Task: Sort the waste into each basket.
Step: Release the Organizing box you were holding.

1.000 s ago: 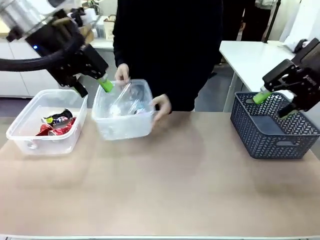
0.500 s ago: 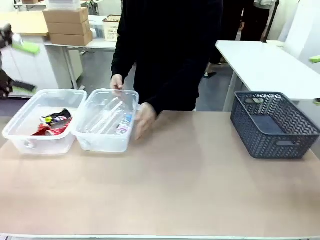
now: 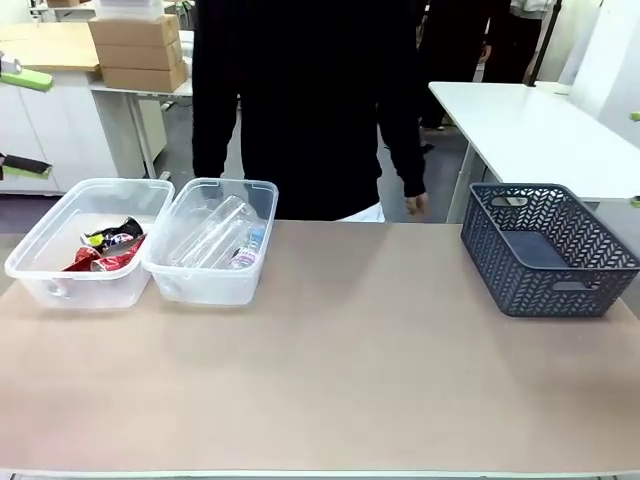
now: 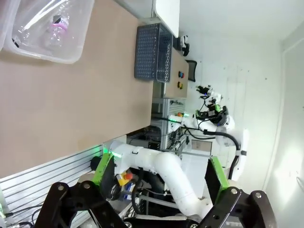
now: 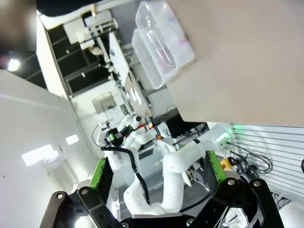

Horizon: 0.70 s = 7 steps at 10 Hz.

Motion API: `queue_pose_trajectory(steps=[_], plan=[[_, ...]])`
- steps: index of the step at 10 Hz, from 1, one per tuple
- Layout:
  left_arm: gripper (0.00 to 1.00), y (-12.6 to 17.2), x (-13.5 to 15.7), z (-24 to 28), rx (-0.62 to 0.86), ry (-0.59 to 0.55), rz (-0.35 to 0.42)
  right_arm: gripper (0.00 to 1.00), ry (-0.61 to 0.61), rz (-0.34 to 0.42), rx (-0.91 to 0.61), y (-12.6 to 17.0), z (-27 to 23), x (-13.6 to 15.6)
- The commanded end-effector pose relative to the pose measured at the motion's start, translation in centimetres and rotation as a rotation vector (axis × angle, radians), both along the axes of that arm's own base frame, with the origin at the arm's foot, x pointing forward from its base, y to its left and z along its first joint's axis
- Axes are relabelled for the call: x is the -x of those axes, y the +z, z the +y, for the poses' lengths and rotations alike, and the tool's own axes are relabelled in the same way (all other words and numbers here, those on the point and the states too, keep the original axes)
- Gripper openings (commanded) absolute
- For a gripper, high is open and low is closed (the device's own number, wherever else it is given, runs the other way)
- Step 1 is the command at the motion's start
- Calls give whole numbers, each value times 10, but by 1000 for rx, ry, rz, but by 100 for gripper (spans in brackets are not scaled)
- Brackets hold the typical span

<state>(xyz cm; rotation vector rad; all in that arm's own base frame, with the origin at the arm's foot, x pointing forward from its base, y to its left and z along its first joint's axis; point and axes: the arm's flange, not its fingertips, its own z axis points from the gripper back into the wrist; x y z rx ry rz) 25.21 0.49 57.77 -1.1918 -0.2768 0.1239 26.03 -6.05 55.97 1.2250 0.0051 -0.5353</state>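
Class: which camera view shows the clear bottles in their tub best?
The front view: the clear bottles lie unobstructed inside their tub. The left wrist view catches them sideways at its corner; the right wrist view shows only distant, blurry tubs.

Dark grey lattice basket parked on the tan table. Cardboard boxes stacked way back.

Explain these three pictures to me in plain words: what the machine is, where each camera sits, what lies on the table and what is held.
Two white robot arms share a table with a person standing across it. The front view looks over the table. The other two come from cameras on each wrist, tilted sideways. On the table: one clear tub holding red-and-silver waste, a second clear tub with clear bottles, and a dark grey basket. The left tool and right tool are open, holding nothing.
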Motion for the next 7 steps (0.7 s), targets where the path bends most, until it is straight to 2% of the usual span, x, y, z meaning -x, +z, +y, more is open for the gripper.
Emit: queue_pose_trajectory(steps=[1, 7], plan=[[100, 2, -4, 3, 15, -12, -26, 100, 26, -20, 1, 3, -5, -4], [100, 2, -4, 3, 15, -12, -26, 100, 26, -20, 1, 3, -5, -4]])
